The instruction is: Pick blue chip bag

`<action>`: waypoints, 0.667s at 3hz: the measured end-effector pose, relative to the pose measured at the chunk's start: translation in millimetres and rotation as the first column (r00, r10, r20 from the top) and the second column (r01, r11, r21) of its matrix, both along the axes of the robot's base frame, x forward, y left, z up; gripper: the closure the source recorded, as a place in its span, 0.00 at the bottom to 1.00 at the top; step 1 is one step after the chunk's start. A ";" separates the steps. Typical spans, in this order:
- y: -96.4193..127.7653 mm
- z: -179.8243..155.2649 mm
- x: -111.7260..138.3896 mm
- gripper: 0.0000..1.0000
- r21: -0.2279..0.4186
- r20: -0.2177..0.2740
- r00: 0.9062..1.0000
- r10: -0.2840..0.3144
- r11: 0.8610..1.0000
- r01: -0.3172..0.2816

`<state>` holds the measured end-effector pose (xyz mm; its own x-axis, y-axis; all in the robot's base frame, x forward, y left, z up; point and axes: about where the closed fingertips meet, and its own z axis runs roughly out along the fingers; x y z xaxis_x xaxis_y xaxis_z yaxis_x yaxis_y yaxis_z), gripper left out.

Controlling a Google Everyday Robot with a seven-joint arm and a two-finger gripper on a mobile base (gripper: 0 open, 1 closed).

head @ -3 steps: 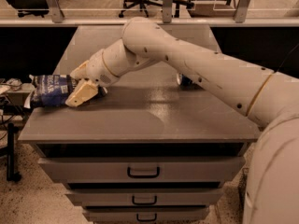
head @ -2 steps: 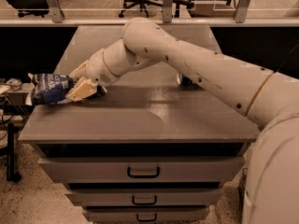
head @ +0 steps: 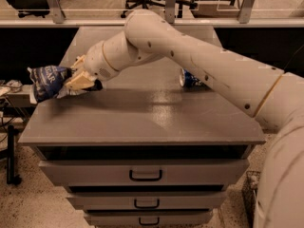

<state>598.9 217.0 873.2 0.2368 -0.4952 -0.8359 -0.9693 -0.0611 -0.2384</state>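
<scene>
Blue chip bag (head: pixel 46 81) in your end effector (head: pixel 80 81) at the left edge of the desk (head: pixel 142 122).
Your end effector's fingers are clamped on the bag's right end, the bag jutting past the edge; a blue can (head: pixel 189 78) sits behind the arm.

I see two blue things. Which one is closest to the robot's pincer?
The crinkly blue chip bag with white letters, at the table's left edge: the pincer is gripping it. The blue can sits farther right, partly behind the arm.
</scene>
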 end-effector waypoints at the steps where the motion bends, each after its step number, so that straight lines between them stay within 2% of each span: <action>1: -3.5 38.5 -0.6 1.00 0.056 0.049 0.999 -0.003 0.998 0.000; 2: -17.2 72.5 -0.2 1.00 0.119 0.061 0.997 -0.038 0.992 0.030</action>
